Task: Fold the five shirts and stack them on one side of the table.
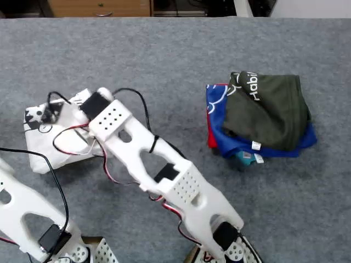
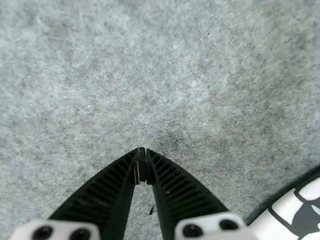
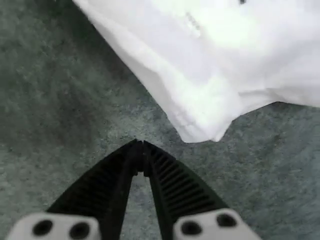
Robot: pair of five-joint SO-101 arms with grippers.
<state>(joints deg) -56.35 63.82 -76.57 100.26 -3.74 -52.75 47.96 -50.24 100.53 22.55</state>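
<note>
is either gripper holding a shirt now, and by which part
Nothing is held. The left gripper is shut empty over the grey felt table; the right gripper is shut empty, its tips just short of a corner of the white shirt.

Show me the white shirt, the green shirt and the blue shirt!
white shirt (image 1: 43, 156), high view, its bare lower corner.
green shirt (image 1: 269, 112), high view, its middle, atop the pile.
blue shirt (image 1: 217, 125), high view, its left edge.

1 shirt (image 1: 37, 158) lies left on the table (image 1: 164, 55), the shirt stack (image 1: 263, 118) well apart, right.
</note>
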